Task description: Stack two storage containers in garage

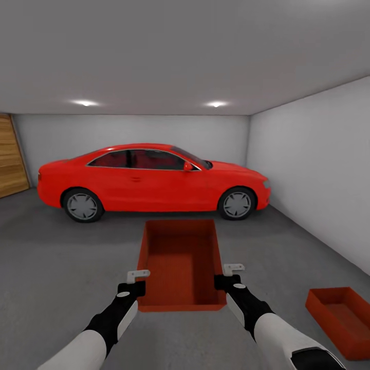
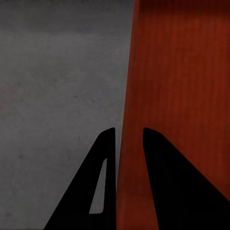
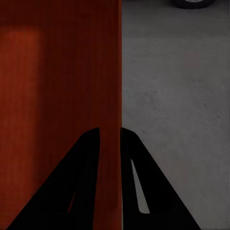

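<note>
I am in the garage. One orange-red storage container point(image 1: 181, 262) is held level in front of me, open side up. My left gripper point(image 1: 140, 280) is shut on its left wall point(image 2: 177, 96), with one finger inside and one outside. My right gripper point(image 1: 226, 275) is shut the same way on its right wall point(image 3: 57, 86). In the wrist views the left gripper point(image 2: 128, 129) and the right gripper point(image 3: 110, 128) each straddle the thin wall. The other storage container point(image 1: 345, 316) rests on the dark grey floor point(image 1: 61, 257) at my near right, apart from the held one.
A red car point(image 1: 149, 177) stands side-on across the room, beyond the held container. A wooden plank door point(image 1: 10, 162) is at the far left. A white wall point(image 1: 318, 169) runs along the right, close behind the container on the floor.
</note>
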`<state>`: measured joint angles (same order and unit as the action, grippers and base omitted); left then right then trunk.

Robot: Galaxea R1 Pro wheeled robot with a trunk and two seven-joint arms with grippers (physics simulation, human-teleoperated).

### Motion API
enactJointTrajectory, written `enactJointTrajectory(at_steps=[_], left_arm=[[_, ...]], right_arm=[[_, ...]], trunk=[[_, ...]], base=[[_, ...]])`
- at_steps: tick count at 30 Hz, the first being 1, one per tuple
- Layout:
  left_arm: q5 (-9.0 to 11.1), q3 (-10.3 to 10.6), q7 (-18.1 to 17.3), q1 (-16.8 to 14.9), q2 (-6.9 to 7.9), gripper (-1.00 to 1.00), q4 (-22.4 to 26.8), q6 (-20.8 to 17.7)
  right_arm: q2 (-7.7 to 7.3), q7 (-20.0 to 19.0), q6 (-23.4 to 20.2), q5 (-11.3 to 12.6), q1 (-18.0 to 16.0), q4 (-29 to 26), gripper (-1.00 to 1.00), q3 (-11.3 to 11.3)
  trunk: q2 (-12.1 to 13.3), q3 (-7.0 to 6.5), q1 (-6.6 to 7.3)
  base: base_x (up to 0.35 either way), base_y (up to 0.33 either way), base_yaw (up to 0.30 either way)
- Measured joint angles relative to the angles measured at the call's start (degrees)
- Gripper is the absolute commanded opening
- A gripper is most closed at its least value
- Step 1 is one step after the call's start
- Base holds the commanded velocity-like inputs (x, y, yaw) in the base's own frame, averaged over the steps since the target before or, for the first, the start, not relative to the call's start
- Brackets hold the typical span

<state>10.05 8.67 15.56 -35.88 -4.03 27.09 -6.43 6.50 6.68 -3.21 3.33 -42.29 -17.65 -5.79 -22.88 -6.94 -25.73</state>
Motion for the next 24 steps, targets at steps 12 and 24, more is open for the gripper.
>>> enactJointTrajectory(at_steps=[12, 24], left_arm=[[0.09, -0.26, -0.25, 0.0, 0.03, -1.0, -0.45, -0.01], [0.06, -0.46, -0.33, -0.01, -0.04, -1.0, -0.7, -0.02]], right_arm=[[0.11, 0.17, -0.6, -0.24, 0.03, -0.06, -1.0, 0.0], [0.09, 0.17, -0.89, -0.31, 0.03, -0.07, -1.0, -0.03]], trunk=[[0.0, 0.0, 0.0], [0.0, 0.0, 0.0]], base=[[0.323, 0.0, -0.211], [0.323, 0.0, -0.242]])
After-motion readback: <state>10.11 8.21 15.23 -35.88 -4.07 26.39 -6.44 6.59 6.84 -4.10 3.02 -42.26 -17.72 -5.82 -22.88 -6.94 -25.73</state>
